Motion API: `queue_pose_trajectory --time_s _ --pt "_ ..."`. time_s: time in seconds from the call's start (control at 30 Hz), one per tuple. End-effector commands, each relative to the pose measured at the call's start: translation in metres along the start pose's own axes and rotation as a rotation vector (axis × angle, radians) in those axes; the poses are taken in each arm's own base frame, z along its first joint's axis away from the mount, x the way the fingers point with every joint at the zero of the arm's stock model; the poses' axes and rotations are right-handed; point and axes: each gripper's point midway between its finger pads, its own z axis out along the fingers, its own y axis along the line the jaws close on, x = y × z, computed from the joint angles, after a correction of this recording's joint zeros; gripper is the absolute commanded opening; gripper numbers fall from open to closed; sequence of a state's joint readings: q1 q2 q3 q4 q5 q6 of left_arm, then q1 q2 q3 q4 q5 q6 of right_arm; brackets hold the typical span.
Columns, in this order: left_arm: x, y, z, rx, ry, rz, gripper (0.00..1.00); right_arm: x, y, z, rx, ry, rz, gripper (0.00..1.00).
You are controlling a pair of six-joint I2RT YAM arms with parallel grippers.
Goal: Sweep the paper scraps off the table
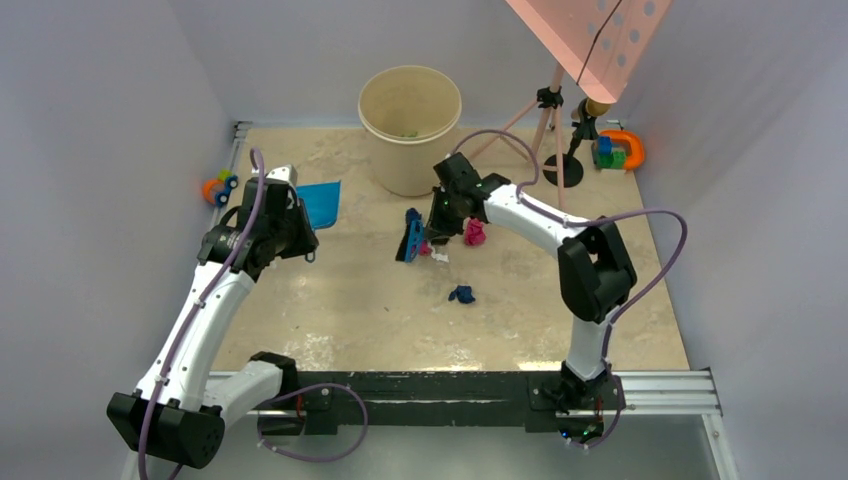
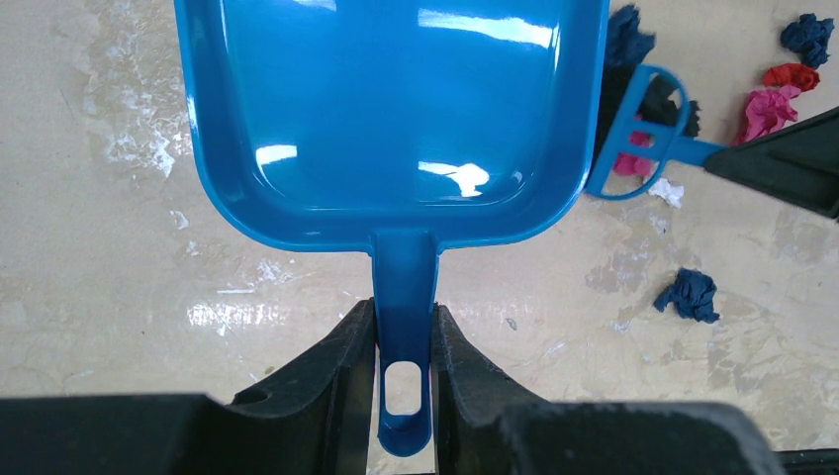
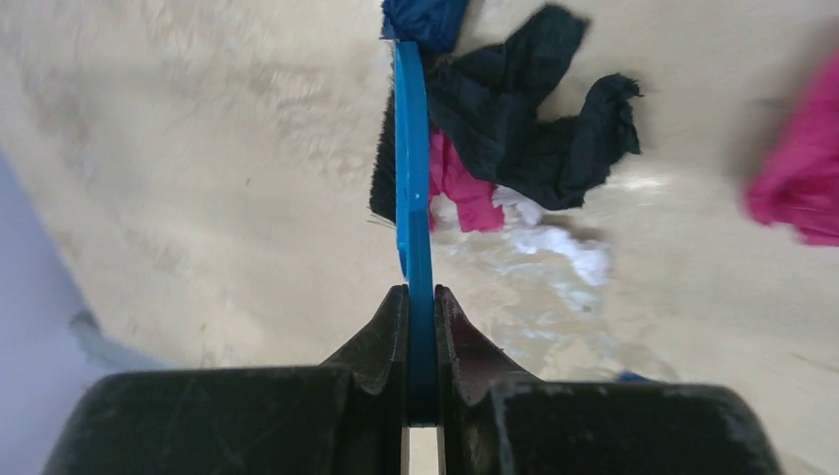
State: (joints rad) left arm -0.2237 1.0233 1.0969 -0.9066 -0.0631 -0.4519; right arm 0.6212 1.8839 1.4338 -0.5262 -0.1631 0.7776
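Several paper scraps [image 1: 474, 233] sit on the desk [image 1: 380, 320] at 3 o'clock of the brush [image 1: 411, 238] clamped in the right end effector [image 3: 420, 297], well apart from the dustpan [image 1: 320, 203] gripped by the left end effector [image 2: 404, 327] at 9 o'clock, so a quick stroke may scatter wads short of it.

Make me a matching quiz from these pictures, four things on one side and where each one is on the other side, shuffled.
Things:
1. dustpan
2. brush
3. beige bin
4. dark blue scrap

Places:
A. lying alone on the table
B. clamped in the right gripper
C. standing at the far edge
D. clamped in the left gripper

Pairs: 1-D, 2-B, 3-C, 4-A
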Motion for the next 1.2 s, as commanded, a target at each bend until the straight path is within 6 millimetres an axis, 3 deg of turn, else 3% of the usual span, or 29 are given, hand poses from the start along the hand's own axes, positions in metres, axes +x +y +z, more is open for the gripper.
queue_pose_trajectory --time_s 0.0,0.13,0.33,0.47,0.63,0.73,0.83,0.93,1.17 --pt "-0.007 -0.001 0.001 0.006 -0.03 0.009 0.0 -0.022 -0.071 -0.044 0.427 -0.134 -0.007 0.0" --pt "-0.007 -0.002 0.001 0.011 -0.027 0.008 0.0 -0.025 -0.077 -0.07 0.449 -0.184 -0.046 0.0" --pt "-0.006 -0.005 0.002 0.027 -0.019 0.011 0.0 -0.031 -0.05 -0.098 0.281 -0.25 -0.137 0.0" --pt "0.006 -0.027 0.012 0.152 0.043 0.035 0.0 -0.044 -0.035 -0.127 0.142 -0.374 -0.18 0.0" --pt "0.017 -0.039 0.02 0.213 0.151 0.06 0.0 -0.071 -0.052 -0.156 0.112 -0.477 -0.138 0.0" --pt "0.016 -0.041 0.02 0.218 0.153 0.062 0.0 -0.074 -0.045 -0.147 0.017 -0.424 -0.127 0.0" --pt "0.015 -0.041 0.02 0.219 0.144 0.064 0.0 -0.062 -0.007 -0.131 -0.22 -0.343 -0.17 0.0" --pt "0.015 -0.038 0.02 0.206 0.143 0.065 0.0 -0.064 0.019 -0.117 -0.379 -0.335 -0.122 0.0" --pt "0.016 -0.039 0.02 0.212 0.142 0.062 0.0 -0.082 0.031 -0.079 -0.501 -0.36 0.053 0.0"
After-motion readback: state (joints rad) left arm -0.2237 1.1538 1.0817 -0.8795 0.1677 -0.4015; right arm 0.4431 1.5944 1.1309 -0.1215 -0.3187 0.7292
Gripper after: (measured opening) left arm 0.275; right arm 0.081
